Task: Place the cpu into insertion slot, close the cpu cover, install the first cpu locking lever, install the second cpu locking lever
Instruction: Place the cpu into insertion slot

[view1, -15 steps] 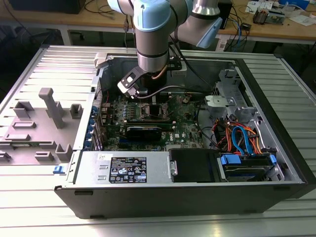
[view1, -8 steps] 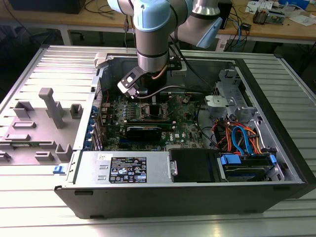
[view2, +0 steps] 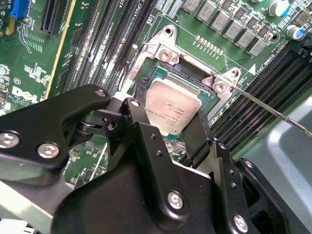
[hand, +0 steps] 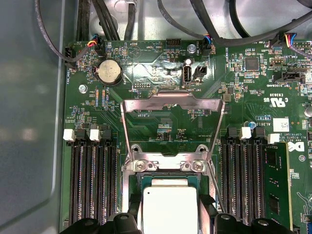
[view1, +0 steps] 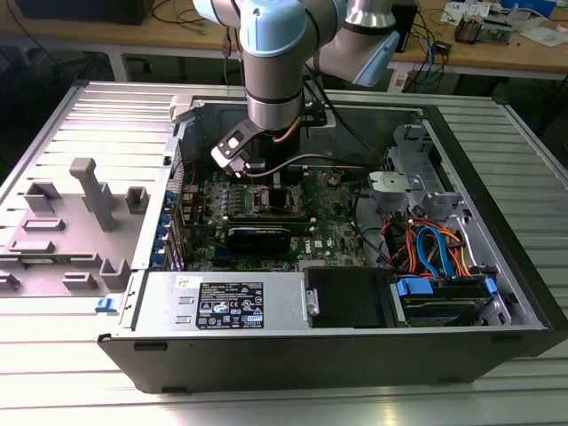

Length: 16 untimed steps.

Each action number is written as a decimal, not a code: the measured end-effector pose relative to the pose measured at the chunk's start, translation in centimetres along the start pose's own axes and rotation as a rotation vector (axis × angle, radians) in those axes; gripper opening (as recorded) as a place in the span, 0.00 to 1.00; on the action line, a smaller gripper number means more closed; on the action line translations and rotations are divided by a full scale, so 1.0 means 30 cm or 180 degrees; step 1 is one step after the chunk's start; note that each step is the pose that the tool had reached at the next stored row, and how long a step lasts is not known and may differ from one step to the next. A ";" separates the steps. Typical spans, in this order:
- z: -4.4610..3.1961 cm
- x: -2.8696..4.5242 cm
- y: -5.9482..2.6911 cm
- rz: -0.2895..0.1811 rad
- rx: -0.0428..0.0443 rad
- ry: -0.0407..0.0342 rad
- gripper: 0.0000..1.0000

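Gripper [view2: 171, 106] grasps the cpu [hand: 168, 207] at the insertion slot [view2: 187, 73], cpu cover [hand: 173, 100] flipped open.

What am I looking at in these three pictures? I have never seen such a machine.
It is a robot arm reaching into an open computer case. The exterior view looks at it from outside. Both wrist views come from cameras on the arm, looking at the green motherboard. The gripper, the arm's black two-fingered hand, is shut on the cpu, a small silver chip, at the slot. The cover, a metal frame, is flipped open beside the slot.
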<state>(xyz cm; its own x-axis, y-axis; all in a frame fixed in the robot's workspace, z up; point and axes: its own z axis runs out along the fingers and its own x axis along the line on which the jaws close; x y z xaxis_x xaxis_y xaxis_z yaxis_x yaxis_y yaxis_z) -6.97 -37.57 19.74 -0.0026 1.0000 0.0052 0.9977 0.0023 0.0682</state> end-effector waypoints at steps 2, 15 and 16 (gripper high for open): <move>0.000 0.000 0.000 0.0000 0.0000 0.0000 0.54; 0.001 0.000 0.000 0.0000 0.0000 0.0000 0.67; 0.001 0.000 0.000 0.0000 0.0000 0.0001 0.67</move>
<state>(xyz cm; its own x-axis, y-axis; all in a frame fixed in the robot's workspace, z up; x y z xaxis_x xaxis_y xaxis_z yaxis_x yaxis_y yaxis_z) -6.96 -37.57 19.71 -0.0026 1.0000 0.0057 0.9977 0.0022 0.0681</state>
